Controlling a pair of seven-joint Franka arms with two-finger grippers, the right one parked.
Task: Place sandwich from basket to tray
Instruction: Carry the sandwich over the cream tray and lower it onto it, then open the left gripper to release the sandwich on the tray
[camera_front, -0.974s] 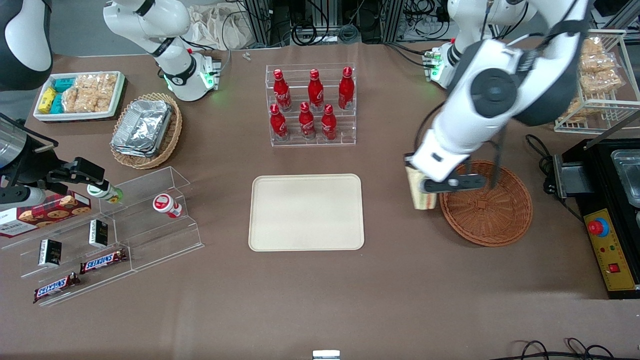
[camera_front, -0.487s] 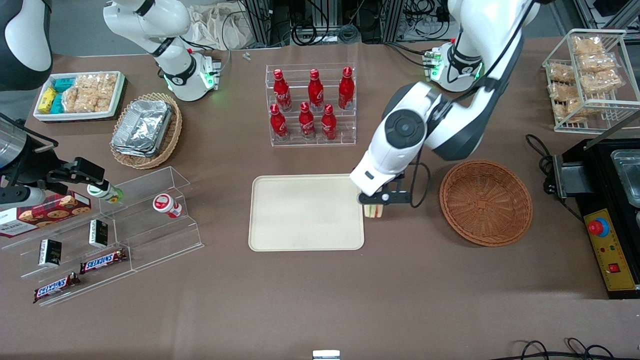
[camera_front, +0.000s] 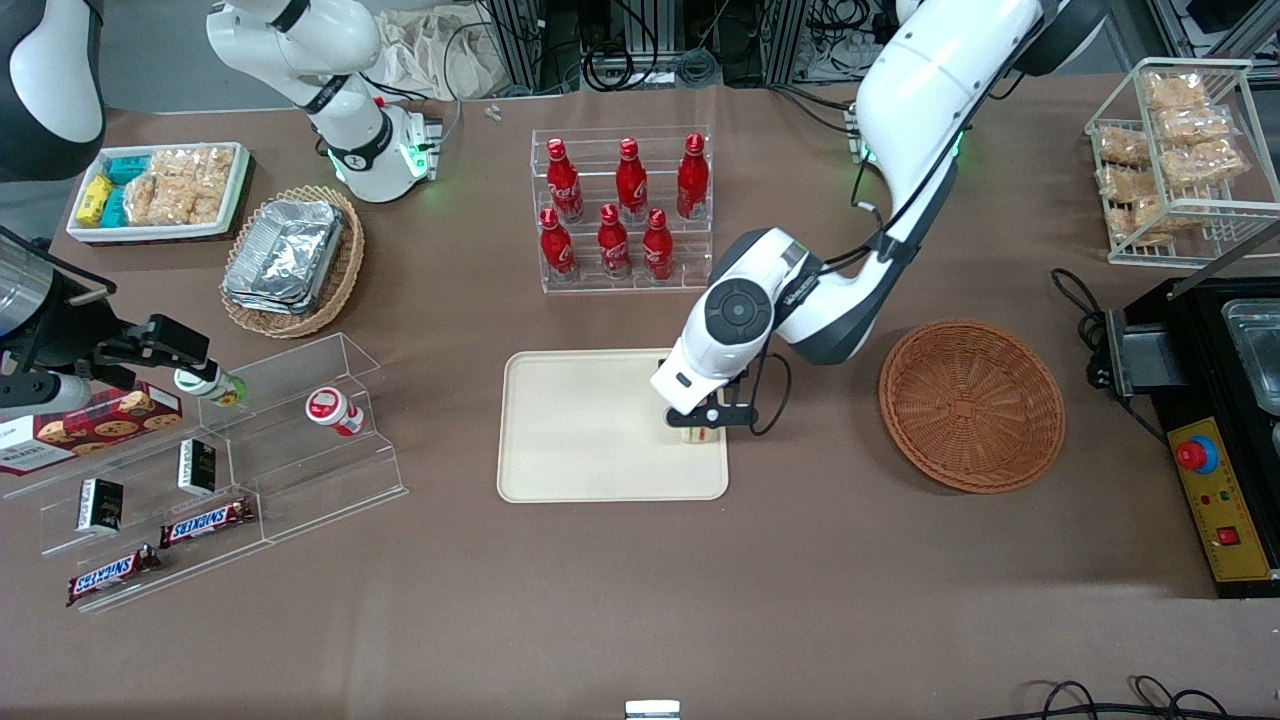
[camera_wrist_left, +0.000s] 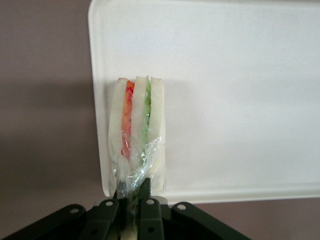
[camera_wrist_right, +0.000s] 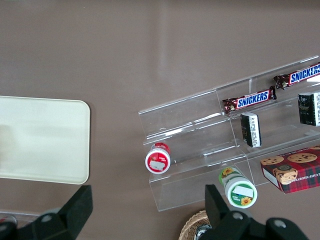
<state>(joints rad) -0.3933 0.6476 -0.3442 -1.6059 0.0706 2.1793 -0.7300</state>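
Poised low over the flat cream-beige plastic tray near its basket-side edge, black two-finger gripper pinching the clear-wrapped triangular white-bread sandwich by one end (round reddish-brown wicker basket empty): best lowered gently, released only once resting flat.

Left arm's gripper holds the clear-wrapped triangular sandwich over the flat cream plastic tray edge nearest the round reddish-brown wicker basket. Rest of tray bare. Clear rack of red bottles stands farther back, apart.
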